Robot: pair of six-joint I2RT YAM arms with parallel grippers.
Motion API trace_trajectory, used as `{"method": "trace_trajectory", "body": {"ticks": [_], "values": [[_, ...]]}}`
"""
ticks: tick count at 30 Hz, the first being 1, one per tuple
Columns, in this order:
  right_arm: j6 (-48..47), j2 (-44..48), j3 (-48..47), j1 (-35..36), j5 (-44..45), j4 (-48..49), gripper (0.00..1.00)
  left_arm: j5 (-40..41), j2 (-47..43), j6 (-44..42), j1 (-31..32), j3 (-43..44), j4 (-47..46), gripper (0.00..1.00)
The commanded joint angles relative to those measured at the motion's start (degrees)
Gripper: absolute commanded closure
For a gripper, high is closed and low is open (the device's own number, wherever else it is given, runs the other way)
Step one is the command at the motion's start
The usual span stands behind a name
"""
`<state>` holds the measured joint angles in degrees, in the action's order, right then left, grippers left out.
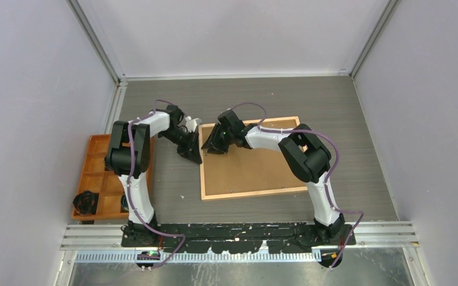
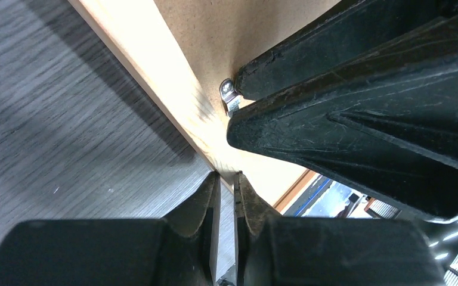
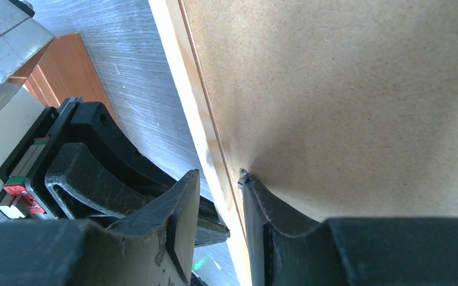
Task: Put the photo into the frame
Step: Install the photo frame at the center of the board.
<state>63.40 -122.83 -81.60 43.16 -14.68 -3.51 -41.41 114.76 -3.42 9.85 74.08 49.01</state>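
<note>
Top external view: thin light-orange wooden frame (image 1: 250,193) lies mid-way across the table (image 1: 173,101), long sides parallel to the near edge, brown backing board (image 1: 244,167) up, photo not visible. Both arms bend inward to its left strip's middle. The left tool (image 1: 194,158) is outside, pinched nearly closed on nothing, and the right tool (image 1: 210,149) is narrowly open over a metal clip (image 2: 229,95).

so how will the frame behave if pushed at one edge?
Probably slides rather than tips: the frame lies flat on the smooth table. Likely fairly stiff, since the board fills it, though thin strips may flex if lifted by a corner. Looks light, so an off-centre push would likely turn it.
</note>
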Motion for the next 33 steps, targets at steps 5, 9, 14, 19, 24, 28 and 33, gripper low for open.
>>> {"method": "trace_trajectory", "body": {"ticks": [5, 9, 14, 19, 24, 28, 33], "values": [[0.8, 1.2, 0.7, 0.7, 0.0, -1.0, 0.62, 4.4, -0.8, -1.6, 0.7, -0.7, -4.8, 0.94], [1.9, 1.0, 0.7, 1.0, 0.1, -0.7, 0.62, 4.5, -1.0, -1.6, 0.7, -0.7, -4.8, 0.94], [3.6, 1.3, 1.4, 1.2, 2.1, -0.7, 0.63, 4.4, -0.9, -1.6, 0.7, -0.7, -4.9, 0.94], [1.1, 4.5, 2.3, 1.3, 5.0, -4.7, 0.63, 4.7, -1.3, -2.1, 0.7, -0.9, -4.8, 0.95], [0.6, 6.1, 4.3, 1.3, 5.4, -5.7, 0.63, 4.8, -1.1, -2.1, 0.7, -0.8, -4.9, 0.95], [0.9, 5.2, 3.8, 1.3, 5.1, -4.8, 0.63, 4.6, -1.1, -1.8, 0.7, -0.7, -4.9, 0.95], [2.5, 3.1, 2.6, 1.3, 3.6, -3.1, 0.63, 4.7, -1.4, -1.8, 0.7, -1.0, -5.0, 0.95]]}}
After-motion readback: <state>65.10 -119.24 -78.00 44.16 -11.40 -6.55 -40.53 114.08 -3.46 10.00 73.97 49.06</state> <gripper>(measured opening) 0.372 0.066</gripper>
